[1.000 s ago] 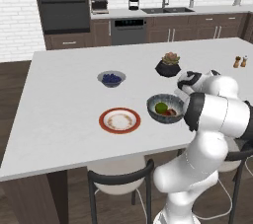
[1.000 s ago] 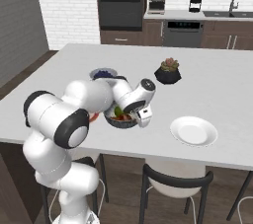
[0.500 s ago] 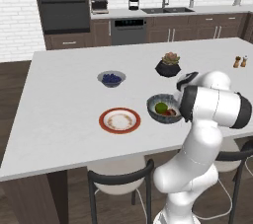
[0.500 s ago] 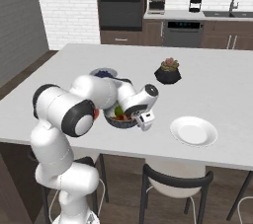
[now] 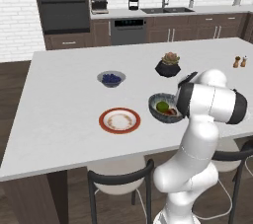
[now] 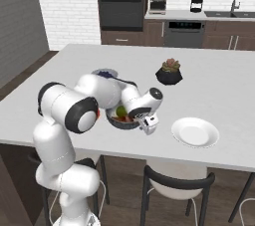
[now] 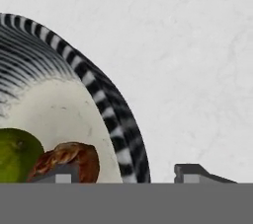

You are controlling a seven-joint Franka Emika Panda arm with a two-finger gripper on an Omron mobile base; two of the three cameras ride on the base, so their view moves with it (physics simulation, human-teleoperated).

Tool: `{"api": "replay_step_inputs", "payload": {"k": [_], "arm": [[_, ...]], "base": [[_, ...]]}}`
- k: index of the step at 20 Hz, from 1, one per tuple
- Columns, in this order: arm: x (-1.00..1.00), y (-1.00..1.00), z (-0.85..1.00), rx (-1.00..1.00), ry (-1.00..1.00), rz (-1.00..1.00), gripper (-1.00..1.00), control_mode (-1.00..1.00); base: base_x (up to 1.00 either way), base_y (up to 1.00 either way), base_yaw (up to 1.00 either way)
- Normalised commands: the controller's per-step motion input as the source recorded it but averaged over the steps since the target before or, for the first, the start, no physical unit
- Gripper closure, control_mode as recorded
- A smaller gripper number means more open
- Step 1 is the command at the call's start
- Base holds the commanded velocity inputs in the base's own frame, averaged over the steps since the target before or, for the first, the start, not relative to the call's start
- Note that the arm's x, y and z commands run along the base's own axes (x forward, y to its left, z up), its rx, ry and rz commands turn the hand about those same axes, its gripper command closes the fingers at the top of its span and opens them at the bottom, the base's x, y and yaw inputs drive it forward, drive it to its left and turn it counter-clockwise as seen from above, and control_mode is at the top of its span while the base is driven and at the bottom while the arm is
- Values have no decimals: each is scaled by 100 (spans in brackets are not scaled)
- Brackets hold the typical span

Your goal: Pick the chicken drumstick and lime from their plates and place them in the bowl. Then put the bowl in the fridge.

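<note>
While the small round green lime (image 7: 17,154) and reddish-brown chicken drumstick (image 7: 66,161) lay inside it, the wide ribbed dark-grey bowl (image 7: 116,119) sat on the white counter (image 5: 64,94); the gripper (image 7: 126,173) straddled its rim, fingers spread. It looked rigid, moderately heavy, best pinched at the rim.

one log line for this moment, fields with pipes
stage: gripping bowl rim | gripper: open, fingertips either side of rim | bowl: on counter, holds lime and drumstick | plates: bare

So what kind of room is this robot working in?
A home kitchen, rendered: a wall oven, a sink under the window, and an island counter with stools, holding plates and a bowl.
</note>
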Motion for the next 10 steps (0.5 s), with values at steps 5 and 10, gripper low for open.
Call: {"api": "replay_step_inputs", "payload": {"k": [5, 10], "arm": [[0, 1, -17, 0, 2, 4, 100, -100], [-59, 2, 31, -1, -22, 2, 100, -100]], "base": [[0, 0, 0], [0, 0, 0]]}}
